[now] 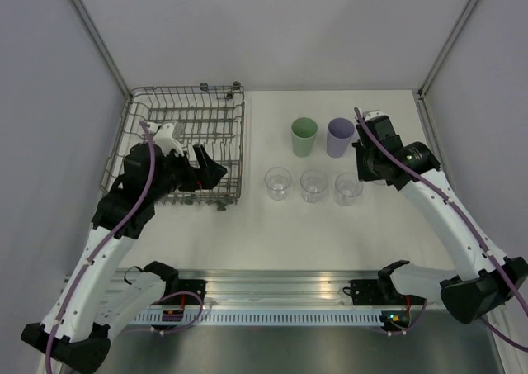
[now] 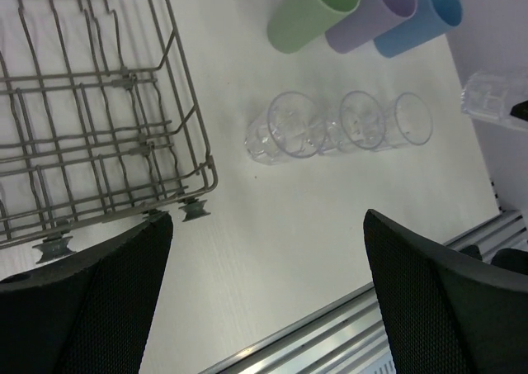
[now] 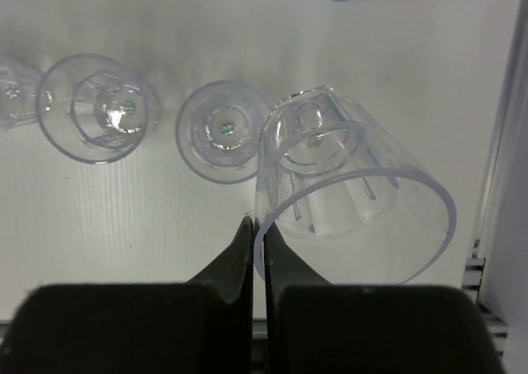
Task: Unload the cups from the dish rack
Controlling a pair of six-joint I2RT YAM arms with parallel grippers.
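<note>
- The right gripper (image 3: 257, 229) has its fingers pressed together on the wall of the fourth clear cup (image 3: 346, 192), one finger inside the rim and one outside. We judge that this grip is used because a handleless tumbler gives nothing else to hold.
- The held cup hangs mouth up, just to the right of the row of three clear cups (image 1: 313, 185) on the table (image 1: 272, 250). We cannot tell whether its base touches the surface.
- The three clear cups stand mouth up, side by side and close together. The free spot at the right end of the row looks like where the held one belongs.
- Behind them stand the green cup (image 1: 304, 136), the lavender cup (image 1: 339, 136) and the blue cup (image 2: 417, 19), also in a row. The plastic cups are kept apart from the clear ones.
- The left gripper (image 2: 268, 225) is spread wide and holds nothing. It hovers over the near right corner of the dish rack (image 1: 242, 147), which sits at the far left of the table.
- We see no cup among the tines that show, though the left arm hides part of the rack.
- With six cups standing on the table and the seventh in the pinch, we judge the task to be nearly done. What remains is to set this cup down level and let go without knocking the one beside it.
</note>
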